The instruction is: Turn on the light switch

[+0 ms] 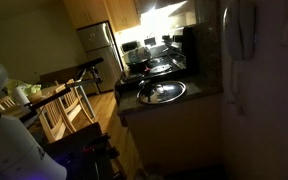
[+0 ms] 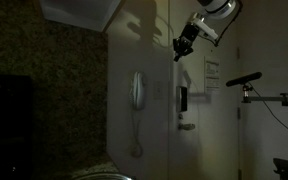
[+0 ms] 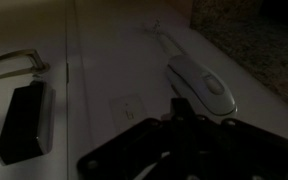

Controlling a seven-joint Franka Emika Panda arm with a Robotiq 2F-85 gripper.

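The light switch (image 3: 134, 105) is a small pale rectangular plate flat on the wall, between the white wall phone (image 3: 204, 85) and a black box (image 3: 24, 120). In an exterior view the switch (image 2: 160, 92) shows faintly to the right of the phone (image 2: 137, 92). My gripper (image 2: 181, 47) hangs off the wall, above and to the right of the switch, pointing toward the wall. In the wrist view the gripper (image 3: 177, 108) is a dark shape at the bottom edge, its fingers together as one prong, holding nothing. The room is very dim.
A metal door handle (image 3: 14, 62) is beside the black box. A paper sheet (image 2: 213, 72) hangs on the door. An exterior view shows the phone (image 1: 242, 30), a counter with a pan lid (image 1: 162, 91), a fridge (image 1: 99, 50) and chairs (image 1: 64, 108).
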